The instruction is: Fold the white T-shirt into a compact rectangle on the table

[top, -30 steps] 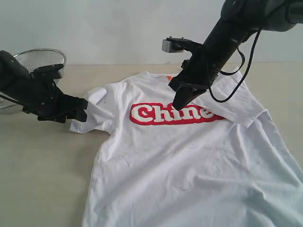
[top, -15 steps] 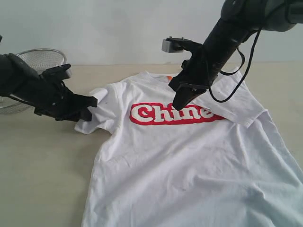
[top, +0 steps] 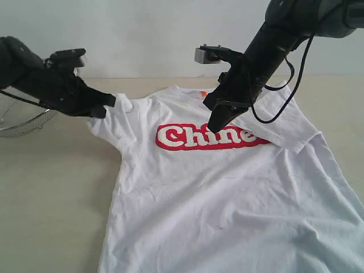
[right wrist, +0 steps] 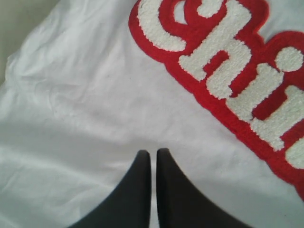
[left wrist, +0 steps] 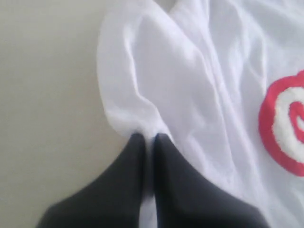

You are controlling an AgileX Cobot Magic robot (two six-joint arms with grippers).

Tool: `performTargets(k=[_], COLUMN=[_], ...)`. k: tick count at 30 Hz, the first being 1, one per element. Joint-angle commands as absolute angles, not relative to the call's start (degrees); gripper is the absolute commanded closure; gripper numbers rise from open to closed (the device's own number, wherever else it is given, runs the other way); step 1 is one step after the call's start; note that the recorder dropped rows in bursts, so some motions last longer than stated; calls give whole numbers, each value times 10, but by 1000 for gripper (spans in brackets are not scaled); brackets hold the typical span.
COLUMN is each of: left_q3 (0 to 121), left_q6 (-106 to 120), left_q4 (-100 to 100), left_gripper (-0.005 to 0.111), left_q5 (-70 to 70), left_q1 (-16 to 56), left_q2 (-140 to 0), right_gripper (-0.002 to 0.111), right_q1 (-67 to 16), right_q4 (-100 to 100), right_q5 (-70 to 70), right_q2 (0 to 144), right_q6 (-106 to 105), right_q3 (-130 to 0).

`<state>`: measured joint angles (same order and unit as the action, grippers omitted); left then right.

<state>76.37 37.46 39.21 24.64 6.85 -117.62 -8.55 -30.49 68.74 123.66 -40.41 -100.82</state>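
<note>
Left tool (left wrist: 148, 138) pinched shut on the sleeve hem of the shirt (top: 227, 193), toward the worktop's (top: 51, 187) far left. Right tool (top: 215, 126) shut, tip above chest by lettering. Shirt spread mid-worktop. Risk: the thin pinch slips and the sleeve drops, bunching the fold.

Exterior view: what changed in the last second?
The left gripper closed on the T-shirt at its sleeve edge and carried it up and toward the far side of the table, drawing the sleeve out. The right gripper stayed shut, tip at the red lettering; the shirt's body lay unchanged.
</note>
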Motion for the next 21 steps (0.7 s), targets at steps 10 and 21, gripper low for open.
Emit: performTargets(k=[10,21], left_q3=[769,773], left_q6=[472,459], left_q4=[376,370], left_gripper=[102,102], left_q5=[289,316], left_q1=[206,229], left_q2=[-1148,-1230], right_gripper=[109,109], right_q1=[-86,-86], right_q4=[-305,-305], right_q5=[686,676], right_q2=[1235,1235], right_q6=[-406,-405], right_q3=[-1007,-1007])
